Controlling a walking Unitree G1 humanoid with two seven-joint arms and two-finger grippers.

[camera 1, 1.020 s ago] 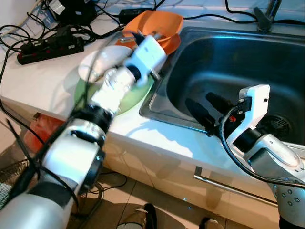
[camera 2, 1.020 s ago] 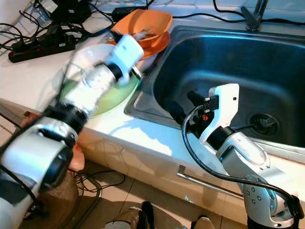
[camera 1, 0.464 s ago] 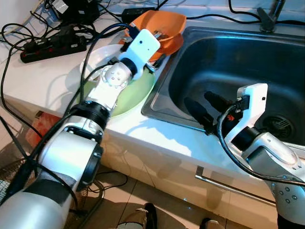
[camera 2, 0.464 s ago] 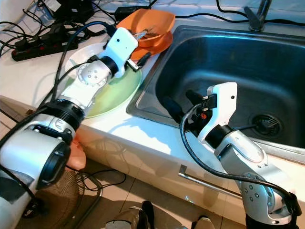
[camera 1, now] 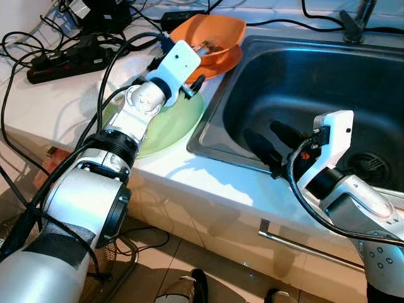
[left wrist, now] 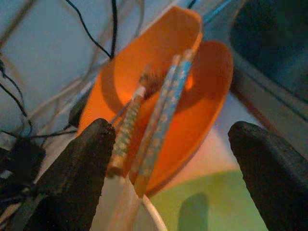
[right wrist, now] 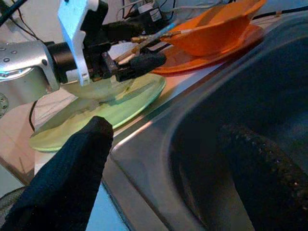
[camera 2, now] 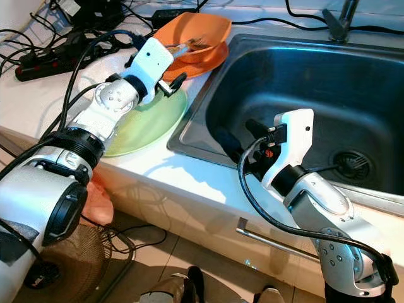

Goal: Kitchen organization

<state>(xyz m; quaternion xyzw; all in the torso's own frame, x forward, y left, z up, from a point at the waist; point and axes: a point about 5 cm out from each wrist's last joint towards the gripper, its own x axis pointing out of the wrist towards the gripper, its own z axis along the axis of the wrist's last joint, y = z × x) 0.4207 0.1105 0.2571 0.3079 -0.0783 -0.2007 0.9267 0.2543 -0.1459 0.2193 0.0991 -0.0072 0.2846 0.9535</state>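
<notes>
Orange bowl (left wrist: 159, 110) holds chopsticks (left wrist: 163, 115), clear from the left wrist; left tool (camera 1: 180, 79), spread empty, reaches over green plate (camera 1: 170, 123); right tool (camera 1: 268, 148) spread above sink (camera 1: 303, 82).

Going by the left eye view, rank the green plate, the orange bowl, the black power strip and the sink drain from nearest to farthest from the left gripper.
From the left gripper:
1. Green plate, directly beneath it on the counter.
2. Orange bowl, just ahead, beside the sink's corner.
3. Black power strip, off to its left among cables.
4. Sink drain, far right, in the basin.
</notes>
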